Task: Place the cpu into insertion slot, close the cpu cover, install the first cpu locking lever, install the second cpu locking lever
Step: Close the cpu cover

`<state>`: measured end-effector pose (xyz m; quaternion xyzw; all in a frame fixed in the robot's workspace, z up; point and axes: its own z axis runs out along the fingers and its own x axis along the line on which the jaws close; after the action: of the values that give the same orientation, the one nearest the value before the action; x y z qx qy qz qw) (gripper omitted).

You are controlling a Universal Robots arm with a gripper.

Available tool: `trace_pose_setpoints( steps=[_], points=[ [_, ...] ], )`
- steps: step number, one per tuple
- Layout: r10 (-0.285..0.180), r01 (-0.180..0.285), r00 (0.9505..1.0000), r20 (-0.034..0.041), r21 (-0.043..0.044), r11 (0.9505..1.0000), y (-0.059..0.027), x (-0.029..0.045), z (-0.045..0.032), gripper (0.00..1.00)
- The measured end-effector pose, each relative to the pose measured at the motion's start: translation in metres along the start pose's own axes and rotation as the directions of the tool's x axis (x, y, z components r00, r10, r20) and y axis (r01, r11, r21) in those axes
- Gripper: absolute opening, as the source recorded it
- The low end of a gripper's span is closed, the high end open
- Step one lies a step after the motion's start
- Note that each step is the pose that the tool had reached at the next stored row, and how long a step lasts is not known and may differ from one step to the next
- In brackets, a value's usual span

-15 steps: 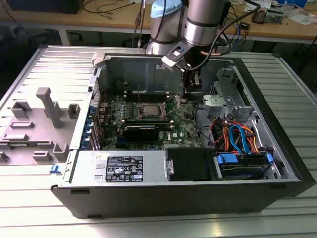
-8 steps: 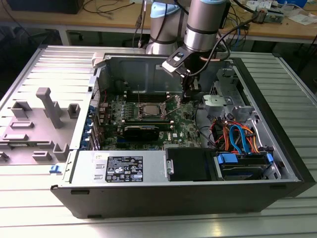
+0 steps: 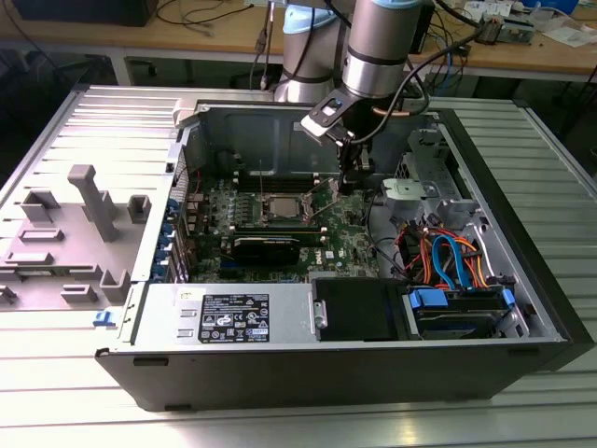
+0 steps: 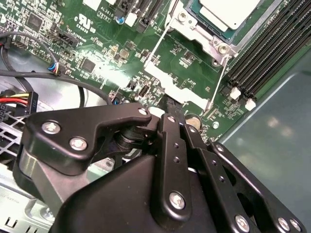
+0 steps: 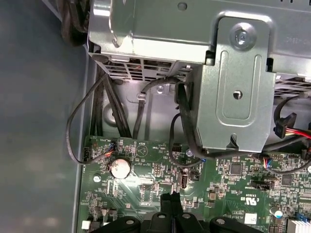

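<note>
Open computer case [image 3: 326, 373] on ribbed grey table [image 3: 280, 425] — wooden bench [image 3: 205, 39] behind — fingers [image 5: 166, 204] pressed together over the motherboard [image 5: 131, 194]

Exterior view: we look down at a slant from the side of the power supply [image 3: 233, 317] onto the open computer case [image 3: 326, 375] lying on the ribbed table [image 3: 75, 401]. We are far enough back to take in the whole case and the arm [image 3: 373, 56].

Both wrist views: we sit close over the green board [image 4: 97, 53], gripper [image 5: 171, 200] in the foreground. Second wrist view faces the chip [image 4: 228, 12] and memory slots [image 4: 267, 53]. First wrist view faces the drive cage [image 5: 233, 97]. They share the board patch by the coin battery [image 5: 119, 168].
</note>
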<state>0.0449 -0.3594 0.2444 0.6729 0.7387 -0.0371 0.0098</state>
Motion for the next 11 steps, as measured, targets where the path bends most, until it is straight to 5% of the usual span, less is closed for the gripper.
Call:
trace_pose_setpoints(
  steps=[11],
  points=[
    [0.000,0.000,1.0000,0.0000,0.0000,1.0000,-0.0034,0.0004,0.0001,0.11]
  ],
)
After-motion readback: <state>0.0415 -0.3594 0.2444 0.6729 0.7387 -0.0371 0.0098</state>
